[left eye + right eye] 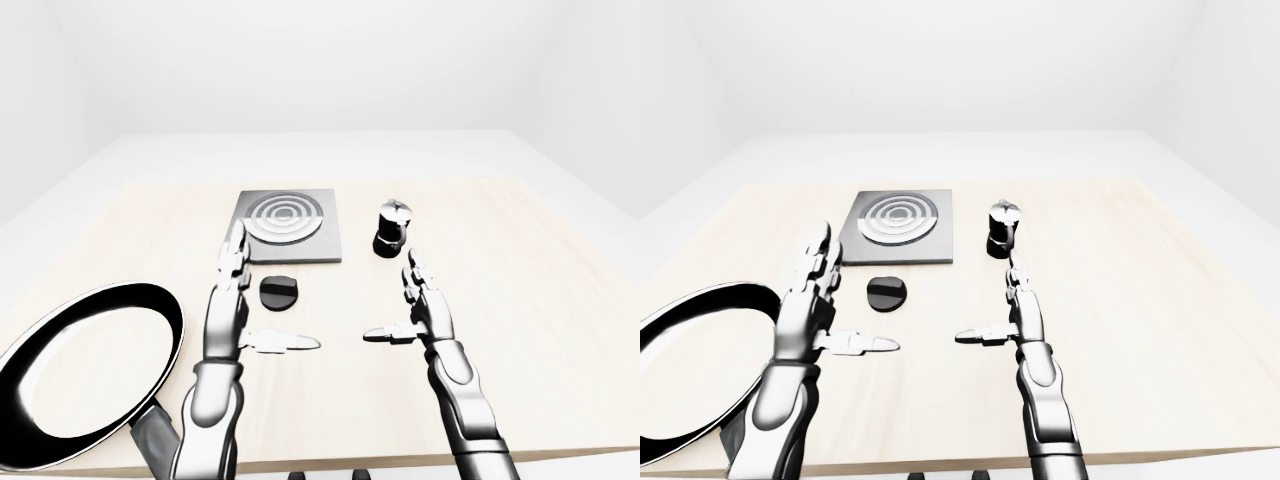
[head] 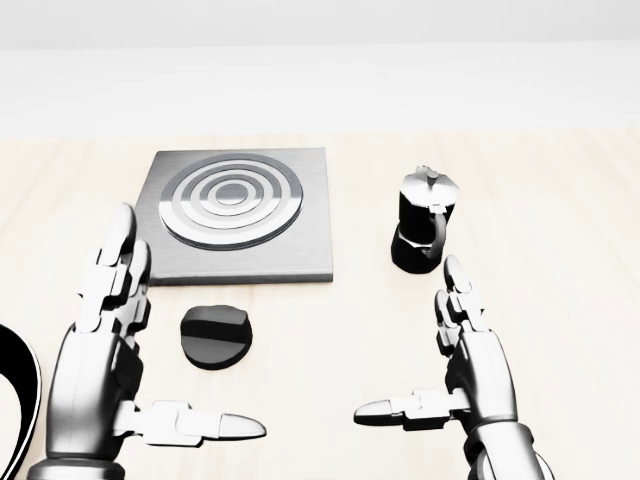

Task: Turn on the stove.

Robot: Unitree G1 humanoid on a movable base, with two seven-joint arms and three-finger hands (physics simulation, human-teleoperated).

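Both hands splayed wide, holding nothing: round black stove knob point(image 2: 215, 336) just right of left hand point(image 2: 105, 345) fingers, right hand point(image 2: 470, 365) well apart.

Grey stove point(image 2: 235, 215) with silver rings, black knob point(image 2: 215, 336), pale wood table point(image 2: 560, 250).

no readable text, labels, brands or numbers anywhere; stove plate point(image 2: 235, 215) shows only concentric rings, its knob point(image 2: 214, 335) is plain black, moka pot point(image 2: 424, 232) and pan point(image 1: 90, 370) carry no markings
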